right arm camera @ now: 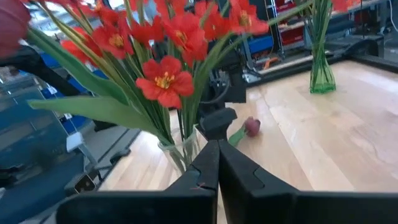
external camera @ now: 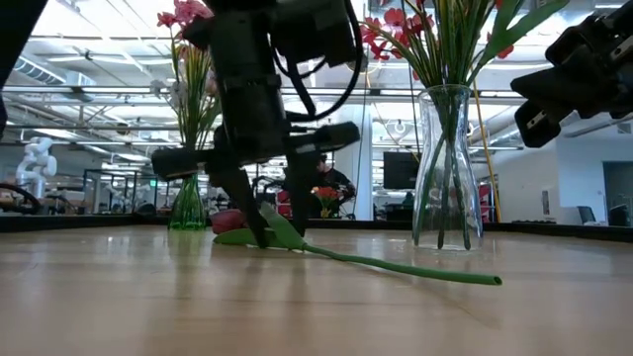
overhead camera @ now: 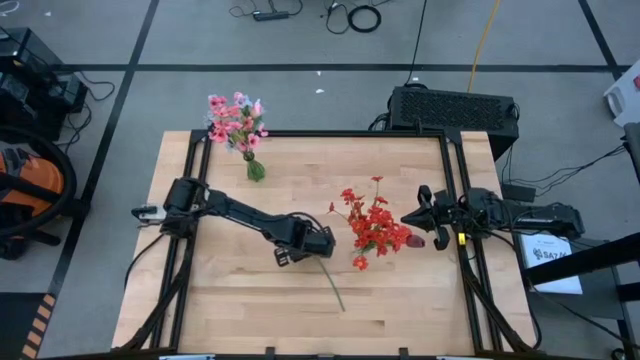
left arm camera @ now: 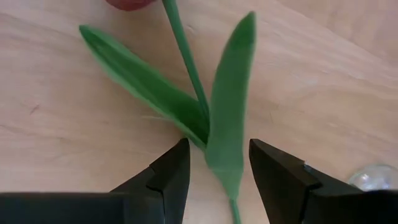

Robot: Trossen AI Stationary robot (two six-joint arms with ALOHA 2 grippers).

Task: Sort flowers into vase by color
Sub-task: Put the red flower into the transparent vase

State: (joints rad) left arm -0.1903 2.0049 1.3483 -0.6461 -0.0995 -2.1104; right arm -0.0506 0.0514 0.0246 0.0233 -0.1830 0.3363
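A single tulip lies flat on the table, its green stem toward the near edge and its red bloom beside my left gripper. My left gripper is open, pointing down, one finger on each side of the tulip's leaf just where the leaves leave the stem; in the low view its fingertips reach the tabletop. Red flowers stand in a clear vase. Pink flowers stand in a green vase. My right gripper is shut, level, just right of the red bunch. My left gripper comes from above and stands astride the tulip's long leaf, across the stem. One finger is right at the leaf's edge; I cannot tell whether it touches. The tulip lies flat on the table.
The clear vase of red flowers stands close to the right of the tulip. A dark red bloom hangs out of that bunch toward my right arm. The green vase is at the far left edge. Bare wood lies near and left of the tulip.
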